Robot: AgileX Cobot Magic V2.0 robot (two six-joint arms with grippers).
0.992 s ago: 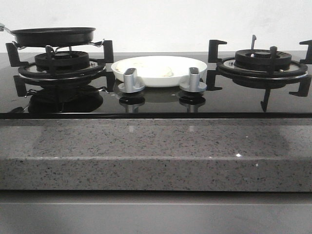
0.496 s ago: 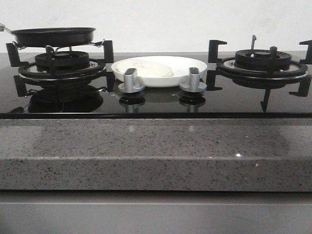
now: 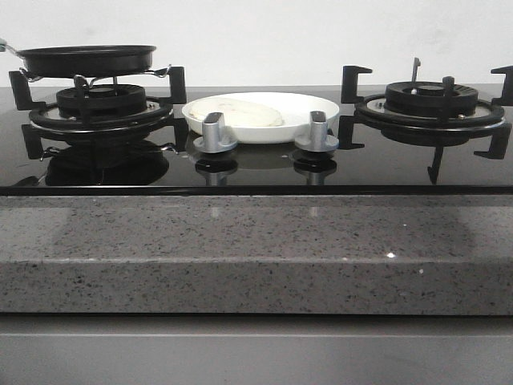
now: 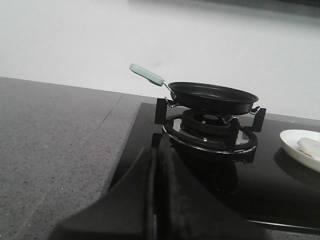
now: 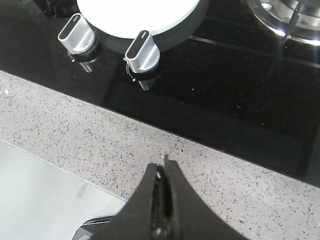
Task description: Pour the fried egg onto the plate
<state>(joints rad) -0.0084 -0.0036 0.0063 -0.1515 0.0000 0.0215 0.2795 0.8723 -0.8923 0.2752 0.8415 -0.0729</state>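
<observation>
Grey desk (image 3: pixel 256 265) sitting under both tools (image 4: pixel 156 200) (image 5: pixel 162 200) — pinched together, empty; egg (image 3: pixel 240 112) lying on plate (image 3: pixel 309 104) beyond right tool — little risk.

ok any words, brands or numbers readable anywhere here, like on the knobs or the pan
None. No readable text shows in any view.
The two silver knobs bear no markings.
The black frying pan, its green handle and the white plate are plain.

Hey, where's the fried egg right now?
In the front view the fried egg lies on the left part of the white plate, between the two burners, just behind the left knob.
</observation>
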